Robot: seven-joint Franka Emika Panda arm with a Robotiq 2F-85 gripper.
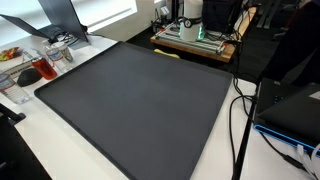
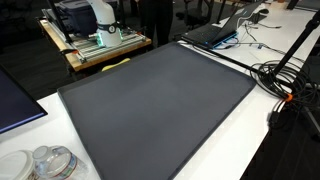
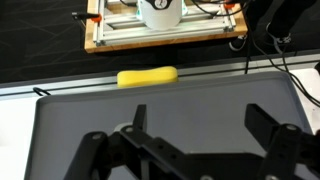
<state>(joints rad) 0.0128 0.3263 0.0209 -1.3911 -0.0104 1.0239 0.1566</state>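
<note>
Jaws: spread wide, nothing between them, both fingers (image 3: 137,118) hanging over the dark mat (image 3: 190,100) in the wrist view. Ahead of them, well apart, the yellow block (image 3: 147,76) lies lengthwise along the mat's far edge; on it or just off it, cannot tell. Beyond the block: wooden frame (image 3: 160,38) with a white base. Both exterior views show the block (image 1: 168,55) (image 2: 118,63); the mat covers most of the white counter (image 1: 60,150).
</note>
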